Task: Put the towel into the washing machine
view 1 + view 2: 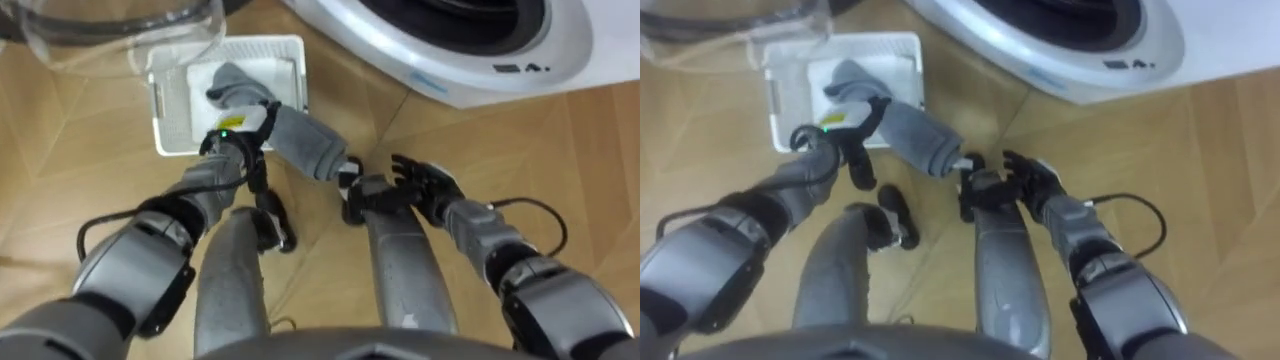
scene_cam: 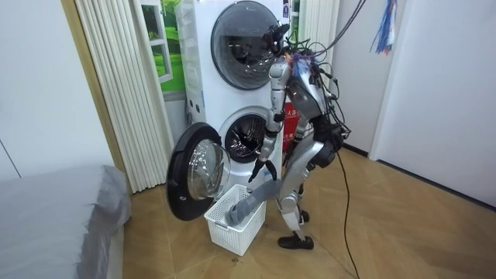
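Now the left hand (image 1: 238, 128) is open over the grey towel (image 1: 305, 145), draped over the rim of the white laundry basket (image 1: 165, 120) with one end reaching down into it. The right hand (image 1: 428, 185) hovers just beside the towel's other end, fingers spread, near the washing machine (image 1: 470, 60), whose door (image 2: 194, 174) hangs open.

Towel (image 1: 305, 145) showing plain mid-grey, no pattern. Basket (image 1: 168, 125) reading white, its walls slotted in fine rows. Washing machine (image 1: 450, 65) showing glossy white, opening ringed in black. Door (image 2: 194, 174) carrying a black rim round clear glass. Floor (image 1: 590, 160) running warm tan wood, herringbone planks. Left hand (image 1: 232, 140) and right hand (image 1: 425, 185) both showing black, a small green light glowing by the left.
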You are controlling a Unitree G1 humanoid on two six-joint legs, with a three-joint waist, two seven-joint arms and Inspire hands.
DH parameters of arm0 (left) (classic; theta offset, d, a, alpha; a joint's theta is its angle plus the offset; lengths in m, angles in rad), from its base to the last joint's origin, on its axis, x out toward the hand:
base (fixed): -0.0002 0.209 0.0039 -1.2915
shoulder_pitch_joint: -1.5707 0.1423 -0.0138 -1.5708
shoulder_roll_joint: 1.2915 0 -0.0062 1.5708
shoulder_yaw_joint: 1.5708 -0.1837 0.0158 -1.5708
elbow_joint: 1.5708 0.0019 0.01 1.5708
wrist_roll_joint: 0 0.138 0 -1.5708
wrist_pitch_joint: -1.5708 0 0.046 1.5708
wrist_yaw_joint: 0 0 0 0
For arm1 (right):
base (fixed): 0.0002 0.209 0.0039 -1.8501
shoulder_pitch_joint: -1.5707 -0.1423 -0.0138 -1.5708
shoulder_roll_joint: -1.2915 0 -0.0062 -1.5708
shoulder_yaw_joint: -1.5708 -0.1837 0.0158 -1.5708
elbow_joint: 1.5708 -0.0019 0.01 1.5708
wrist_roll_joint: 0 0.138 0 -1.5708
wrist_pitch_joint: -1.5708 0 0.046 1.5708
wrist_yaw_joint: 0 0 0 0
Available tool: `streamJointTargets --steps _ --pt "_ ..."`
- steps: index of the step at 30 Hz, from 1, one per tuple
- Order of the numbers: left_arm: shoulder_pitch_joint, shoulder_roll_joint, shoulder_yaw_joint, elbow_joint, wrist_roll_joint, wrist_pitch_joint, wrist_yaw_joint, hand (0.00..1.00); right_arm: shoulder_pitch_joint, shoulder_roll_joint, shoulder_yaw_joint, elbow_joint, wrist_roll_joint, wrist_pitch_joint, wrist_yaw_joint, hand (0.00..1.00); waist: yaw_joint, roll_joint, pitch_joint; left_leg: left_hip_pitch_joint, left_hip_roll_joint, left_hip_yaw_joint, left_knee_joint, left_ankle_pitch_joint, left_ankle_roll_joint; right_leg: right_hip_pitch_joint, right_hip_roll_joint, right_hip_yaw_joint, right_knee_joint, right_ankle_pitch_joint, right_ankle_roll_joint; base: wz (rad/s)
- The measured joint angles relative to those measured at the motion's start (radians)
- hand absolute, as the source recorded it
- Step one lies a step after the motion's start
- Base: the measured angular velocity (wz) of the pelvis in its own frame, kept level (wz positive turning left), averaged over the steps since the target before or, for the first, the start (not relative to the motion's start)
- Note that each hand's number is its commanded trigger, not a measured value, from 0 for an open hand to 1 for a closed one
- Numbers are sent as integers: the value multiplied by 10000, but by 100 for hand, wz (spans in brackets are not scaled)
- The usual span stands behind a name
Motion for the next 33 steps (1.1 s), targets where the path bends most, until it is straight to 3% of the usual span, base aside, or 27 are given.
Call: streamJointTargets --steps 7,12,15,20,23,24,25,26,33 --pt "-687 158 -402 17 898 -54 1028 0 -485 9 175 -261 958 -307 106 0 -378 -9 5 -1843 232 -302 1776 -542 -20 -1718 -93 -147 1649 -520 -172 6" --pt "-695 166 -757 20 904 -49 1372 0 -479 33 185 -574 1313 -404 79 0 -519 -38 15 -2338 330 -417 2529 -883 -51 -2215 -94 -134 2404 -864 -218 1" --pt "-730 178 -835 19 903 -48 1394 0 -528 65 389 -660 1834 -435 85 0 -533 -59 15 -2758 499 -496 2970 -1080 -88 -2593 57 -137 2690 -938 -247 -12" --pt "-877 185 -928 21 906 -50 1630 0 -678 66 582 -896 1946 -637 77 0 -684 -81 17 -3353 627 -581 3517 -1274 -79 -3139 69 -215 3126 -1067 -315 -5" --pt "-897 263 -1013 114 905 -52 1780 0 -673 92 936 -1017 2210 -698 101 0 -797 -227 34 -3428 783 -567 3745 -1415 -88 -3238 106 -212 3339 -1166 -345 -8" --pt "-899 331 -1064 118 905 -54 1791 9 -669 97 1019 -1050 2341 -713 122 0 -811 -279 59 -3441 815 -572 3851 -1482 -94 -3249 154 -219 3403 -1200 -359 -13" --pt "-900 413 -1184 130 895 -55 1818 70 -670 99 1124 -1090 2458 -726 175 0 -822 -331 67 -3456 864 -584 3952 -1547 -112 -3268 203 -218 3458 -1230 -375 -13" --pt "-899 444 -1258 143 895 -55 1819 100 -669 102 1182 -1090 2539 -736 215 0 -848 -360 70 -3457 877 -586 4000 -1584 -122 -3277 205 -215 3513 -1262 -381 -8" --pt "-886 513 -1898 185 876 -58 1812 100 -669 183 1368 -1073 2933 -916 520 0 -1077 -434 64 -3626 961 -674 4444 -1835 -136 -3429 215 -262 3934 -1517 -401 0"
